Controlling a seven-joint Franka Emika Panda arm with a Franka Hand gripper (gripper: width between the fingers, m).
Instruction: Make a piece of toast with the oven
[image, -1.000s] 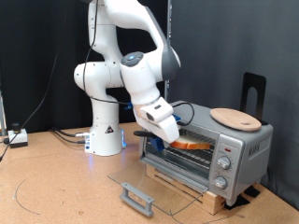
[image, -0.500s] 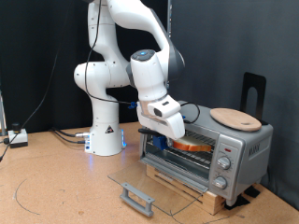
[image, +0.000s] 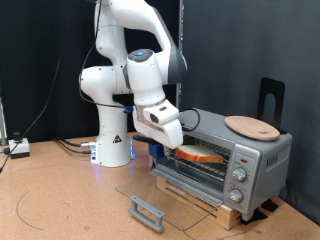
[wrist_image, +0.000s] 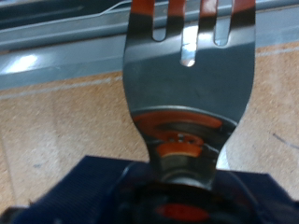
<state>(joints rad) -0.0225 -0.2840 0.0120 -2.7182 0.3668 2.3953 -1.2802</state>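
Gripper (image: 166, 143), clamped on a slotted metal spatula (wrist_image: 187, 89), has backed off toward 9 o'clock from the oven (image: 222, 160) since the earlier frame, piece of toast (image: 200, 155) lying on its rack.

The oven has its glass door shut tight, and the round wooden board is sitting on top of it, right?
Not quite. In the exterior view the oven has its glass door dropped open, lying flat in front of it. The piece of toast sits inside, with the gripper at the opening. The round wooden board is on top, as you said.
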